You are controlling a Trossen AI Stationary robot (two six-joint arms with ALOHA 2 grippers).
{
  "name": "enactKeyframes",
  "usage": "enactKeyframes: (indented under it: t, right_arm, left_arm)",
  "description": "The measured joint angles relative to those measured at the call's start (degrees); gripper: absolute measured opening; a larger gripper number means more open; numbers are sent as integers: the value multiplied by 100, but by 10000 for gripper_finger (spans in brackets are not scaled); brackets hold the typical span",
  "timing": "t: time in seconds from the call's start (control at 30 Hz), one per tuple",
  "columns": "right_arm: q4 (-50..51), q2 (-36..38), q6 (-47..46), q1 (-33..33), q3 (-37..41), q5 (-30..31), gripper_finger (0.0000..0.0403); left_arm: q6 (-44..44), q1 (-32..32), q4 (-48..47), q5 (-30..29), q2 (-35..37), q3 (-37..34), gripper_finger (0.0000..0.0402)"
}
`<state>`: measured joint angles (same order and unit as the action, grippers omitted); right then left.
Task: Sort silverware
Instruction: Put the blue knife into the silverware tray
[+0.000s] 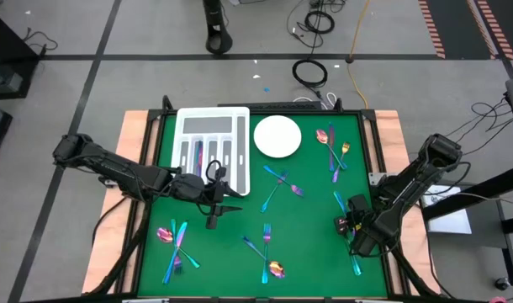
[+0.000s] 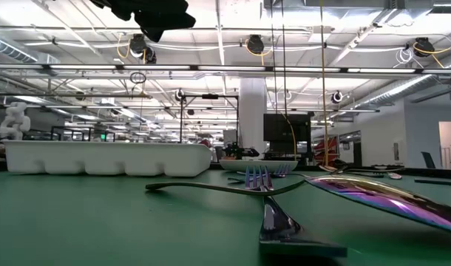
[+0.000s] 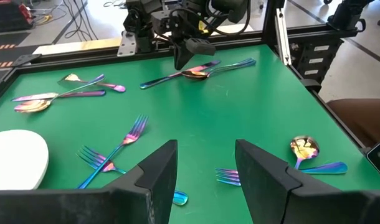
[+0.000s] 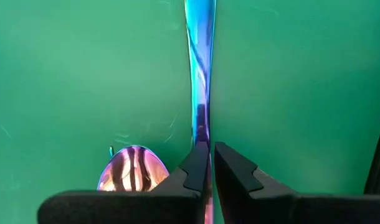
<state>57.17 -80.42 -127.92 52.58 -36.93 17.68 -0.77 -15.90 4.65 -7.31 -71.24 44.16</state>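
Note:
Iridescent silverware lies in loose groups on the green mat: far right (image 1: pixel 332 147), middle (image 1: pixel 282 183), near middle (image 1: pixel 265 252) and near left (image 1: pixel 174 244). My right gripper (image 4: pixel 212 146) points steeply down near the table's right edge (image 1: pixel 355 234), shut on a thin blue-handled piece (image 4: pixel 200 74). A spoon bowl (image 4: pixel 131 171) lies on the mat just beside its fingers. My left gripper (image 3: pixel 205 146) hangs open above the mat (image 1: pixel 214 215), just in front of the white divided tray (image 1: pixel 240 118), with nothing between its fingers. My right gripper pinches the narrow blue handle (image 4: pixel 204 134) of one piece between its two fingertips, from above, pointing steeply down. The handle runs on away from the fingers over the mat. Whether the piece is clear of the mat, I cannot tell.
A round white plate (image 1: pixel 277 136) sits at the far middle, right of the tray. One bluish and one purple piece lie in a tray slot (image 1: pixel 199 156). Raised black rails edge the mat (image 1: pixel 376 160). The middle group of silverware lies between the two grippers (image 1: pixel 307 219).

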Motion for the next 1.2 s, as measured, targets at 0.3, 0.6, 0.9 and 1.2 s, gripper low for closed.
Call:
enactKeyframes:
  t: [0.3, 0.6, 0.9, 1.2]
  right_arm:
    - [-5, 2, -2, -95, -4, 571, 35]
    - [45, -67, 1099, -965, -7, 1094, 100]
    - [-163, -197, 1944, -1730, 157, 1031, 154]
    - [-1137, -163, 2490, -2135, 700, 890, 157]
  left_arm:
    - [-7, 0, 41, 0, 0, 0, 164]
    - [-1, 1, 101, 0, 0, 0, 164]
    - [-3, 1, 76, 0, 0, 0, 164]
    - [2, 0, 51, 0, 0, 0, 164]
